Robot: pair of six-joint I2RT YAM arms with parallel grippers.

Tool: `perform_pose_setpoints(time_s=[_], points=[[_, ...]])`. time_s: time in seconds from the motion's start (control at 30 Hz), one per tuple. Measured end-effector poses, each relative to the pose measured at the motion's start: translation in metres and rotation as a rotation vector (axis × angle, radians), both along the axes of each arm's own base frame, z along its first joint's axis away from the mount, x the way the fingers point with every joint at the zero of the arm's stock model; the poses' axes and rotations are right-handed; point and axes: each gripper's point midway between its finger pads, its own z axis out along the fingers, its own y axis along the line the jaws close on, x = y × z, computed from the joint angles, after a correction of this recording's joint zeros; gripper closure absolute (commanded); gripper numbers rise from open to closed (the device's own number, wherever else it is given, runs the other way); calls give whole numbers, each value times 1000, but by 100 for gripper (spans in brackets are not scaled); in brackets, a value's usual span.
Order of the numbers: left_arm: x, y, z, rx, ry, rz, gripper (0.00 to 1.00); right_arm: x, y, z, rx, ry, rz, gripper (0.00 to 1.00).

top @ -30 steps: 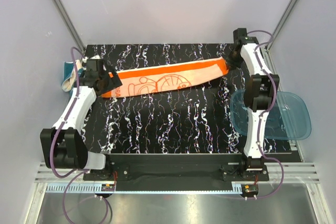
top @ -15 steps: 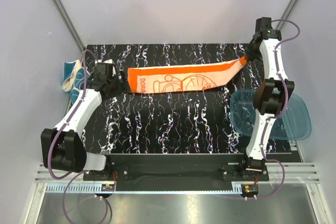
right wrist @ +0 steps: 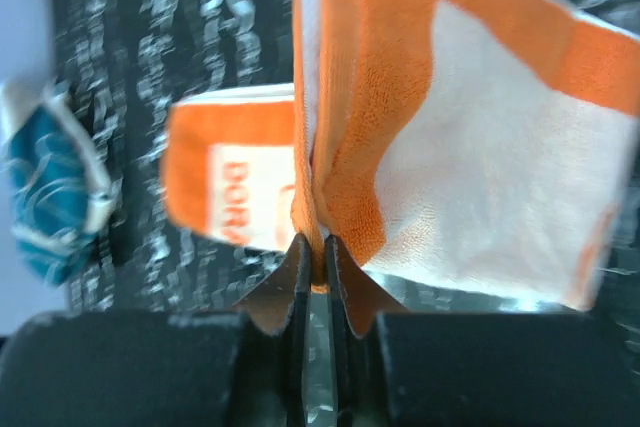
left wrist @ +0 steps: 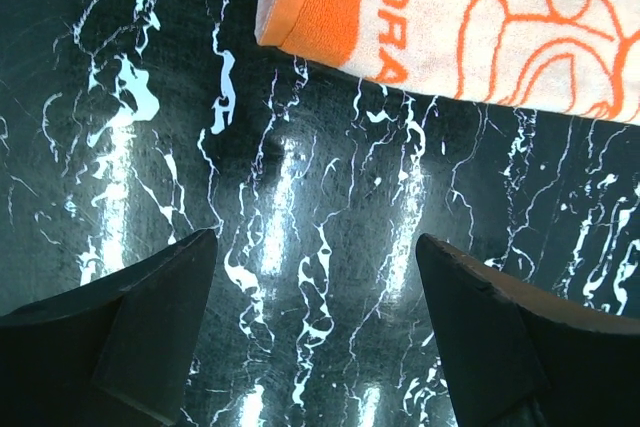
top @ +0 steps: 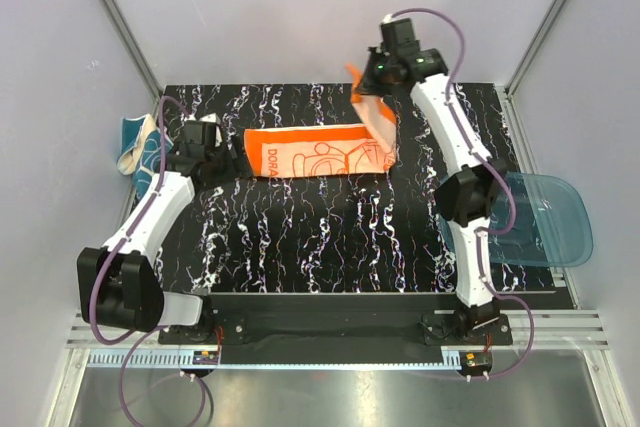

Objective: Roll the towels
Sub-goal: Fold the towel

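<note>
Blue tray [top: 556, 225] — rt edge, marbled table [top: 330, 237].

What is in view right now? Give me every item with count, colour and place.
orange towel: one, orange and peach with a printed drawing, across the far middle of the table, right end lifted and folded back toward the left
teal towel: one, teal with white swirls, bunched at the table's far left edge
tray: one, translucent blue, at the table's right edge
table: one, black with white marbling
left gripper: one, black, open and holding nothing, over bare table beside the orange towel's left end
right gripper: one, black, shut on the orange towel's raised end
</note>
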Motion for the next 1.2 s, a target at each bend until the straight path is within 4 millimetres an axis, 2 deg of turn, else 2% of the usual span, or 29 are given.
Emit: perform_pose_setpoints(time_s=[0.03, 0.2, 0.33, 0.43, 0.53, 0.63, 0.83, 1.07, 1.2], points=[[-1, 0, 0, -8, -1, 6, 13, -5, 20, -2, 26, 3, 34, 100], [-4, 12, 6, -34, -26, 66, 13, -10, 93, -7, 146, -13, 122, 100], [-5, 25, 12, -49, -45, 121, 13, -10, 138, -22, 219, -6, 155, 100], [-5, 28, 12, -56, -47, 140, 13, -13, 165, -43, 248, 20, 173, 100], [-4, 28, 12, -58, -47, 144, 13, -17, 183, -65, 252, 49, 183, 100], [-4, 29, 12, -61, -47, 149, 13, -23, 196, -78, 254, 68, 195, 100], [-3, 32, 13, -65, -47, 165, 13, -31, 220, -79, 278, 40, 232, 100], [-3, 34, 13, -66, -48, 174, 13, -53, 257, -98, 291, 41, 295, 100], [-3, 35, 13, -64, -48, 176, 13, -66, 284, -134, 295, 65, 341, 100]])
